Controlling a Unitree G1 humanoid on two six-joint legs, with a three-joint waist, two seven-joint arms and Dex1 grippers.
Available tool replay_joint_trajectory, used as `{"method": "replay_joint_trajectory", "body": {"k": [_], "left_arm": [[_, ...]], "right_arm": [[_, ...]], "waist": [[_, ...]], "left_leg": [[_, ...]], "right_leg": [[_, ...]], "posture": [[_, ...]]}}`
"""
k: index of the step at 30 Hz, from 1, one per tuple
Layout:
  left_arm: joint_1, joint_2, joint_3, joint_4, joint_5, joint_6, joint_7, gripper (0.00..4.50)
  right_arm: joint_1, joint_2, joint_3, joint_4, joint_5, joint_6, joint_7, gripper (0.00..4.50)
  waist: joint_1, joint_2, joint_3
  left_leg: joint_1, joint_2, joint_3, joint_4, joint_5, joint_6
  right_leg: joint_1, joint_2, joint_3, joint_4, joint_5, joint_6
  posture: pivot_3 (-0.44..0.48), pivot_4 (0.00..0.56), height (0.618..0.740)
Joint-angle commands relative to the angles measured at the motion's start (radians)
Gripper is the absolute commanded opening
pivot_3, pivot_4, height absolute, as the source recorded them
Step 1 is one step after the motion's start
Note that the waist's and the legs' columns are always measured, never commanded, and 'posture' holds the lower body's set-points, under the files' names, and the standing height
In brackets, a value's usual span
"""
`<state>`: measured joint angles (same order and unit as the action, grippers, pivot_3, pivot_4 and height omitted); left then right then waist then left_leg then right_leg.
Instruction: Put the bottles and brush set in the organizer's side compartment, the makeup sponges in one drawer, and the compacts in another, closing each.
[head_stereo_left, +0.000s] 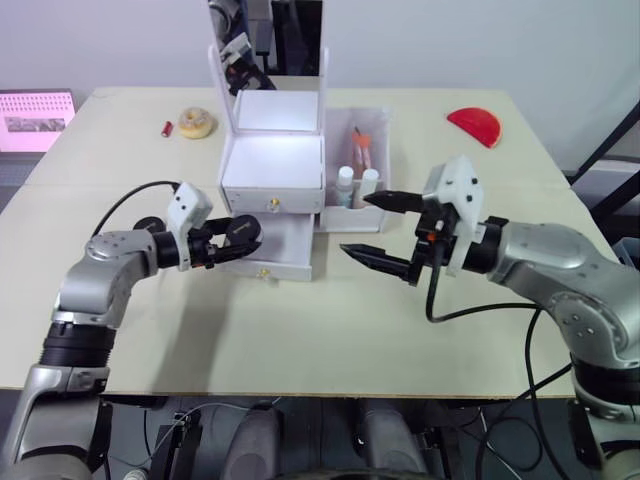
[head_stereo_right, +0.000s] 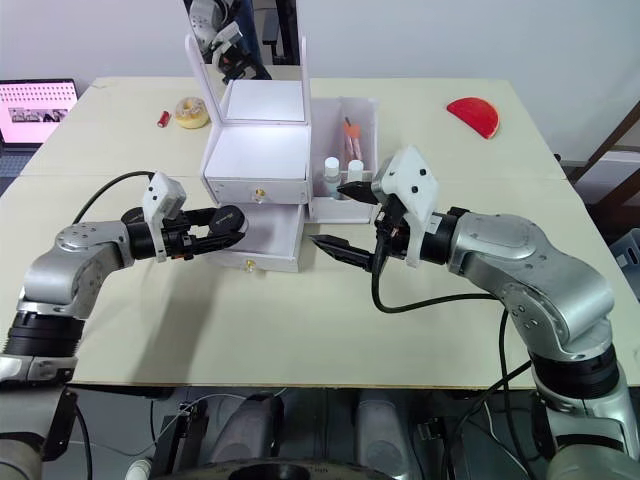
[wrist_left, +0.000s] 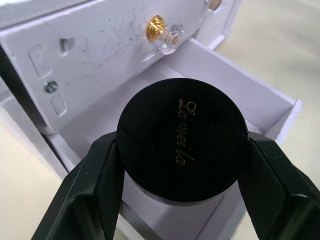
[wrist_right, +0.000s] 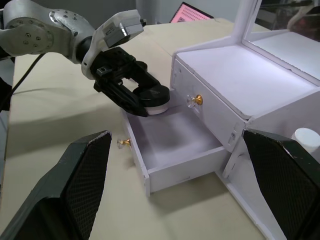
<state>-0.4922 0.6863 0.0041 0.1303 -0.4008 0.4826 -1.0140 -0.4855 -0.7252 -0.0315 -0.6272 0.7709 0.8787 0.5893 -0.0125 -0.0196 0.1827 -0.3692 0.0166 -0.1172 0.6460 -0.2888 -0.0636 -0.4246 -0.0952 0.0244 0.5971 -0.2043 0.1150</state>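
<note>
1. The left gripper (head_stereo_left: 238, 238) is clamping its two black fingers on either side of a round black compact with cursive gold lettering on its lid (wrist_left: 183, 145), holding it just above the open lower drawer (wrist_right: 175, 142) of the white tabletop makeup organizer with a mirror (head_stereo_left: 272, 165).

2. The lower drawer is standing pulled out and looks empty inside; the upper drawer with the gold knob (head_stereo_right: 258, 193) is sitting shut.

3. The right gripper (head_stereo_left: 383, 230) is hovering beside the organizer with its fingers spread wide apart, holding nothing.

4. Two white-capped bottles (head_stereo_left: 356, 184) are standing in the side compartment (head_stereo_left: 377, 128), with what may be the brush set behind them, though it is too small to be sure.

5. The step in hand appears to be placing the compact into its drawer.

6. The next move likely calls for lowering the compact into the drawer, spreading the left fingers to release it, drawing them clear, and later pushing the drawer front in once all compacts are inside.
</note>
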Motion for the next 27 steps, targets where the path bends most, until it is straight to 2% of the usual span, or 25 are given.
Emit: {"method": "replay_joint_trajectory", "body": {"k": [1,11,21,27], "left_arm": [[-0.018,-0.002,-0.014,0.009,0.009,-0.001,-0.025,2.64],[-0.029,0.002,-0.021,0.019,0.023,-0.006,-0.064,2.64],[-0.046,0.081,-0.056,0.006,0.086,-0.031,-0.123,2.64],[-0.047,0.085,-0.066,0.01,0.106,-0.04,-0.126,2.64]], "right_arm": [[0.002,0.006,-0.043,-0.043,0.021,0.003,-0.028,4.5],[0.002,0.011,-0.044,-0.047,0.033,0.01,-0.065,4.5],[-0.004,0.024,-0.044,-0.047,0.037,0.008,-0.083,4.5],[0.004,0.028,-0.052,-0.053,0.04,0.008,-0.095,4.5]], "waist": [[0.001,0.0,0.0],[0.0,0.0,0.0],[-0.006,0.0,0.0],[-0.007,0.0,0.0]], "left_leg": [[0.0,0.0,0.0,0.0,0.0,0.0],[0.0,0.0,0.0,0.0,0.0,0.0],[0.0,0.0,0.0,-0.001,0.0,0.0],[0.0,0.0,0.0,-0.001,0.0,0.0]], "right_leg": [[0.0,0.0,0.0,0.0,0.0,0.0],[0.0,0.0,0.0,0.0,0.0,0.0],[0.0,0.0,0.0,0.0,0.0,0.0],[0.0,0.0,0.0,0.0,0.0,0.0]], "posture": [[0.0,0.15,0.74],[0.0,0.15,0.74],[0.0,0.15,0.74],[0.0,0.15,0.74]]}}
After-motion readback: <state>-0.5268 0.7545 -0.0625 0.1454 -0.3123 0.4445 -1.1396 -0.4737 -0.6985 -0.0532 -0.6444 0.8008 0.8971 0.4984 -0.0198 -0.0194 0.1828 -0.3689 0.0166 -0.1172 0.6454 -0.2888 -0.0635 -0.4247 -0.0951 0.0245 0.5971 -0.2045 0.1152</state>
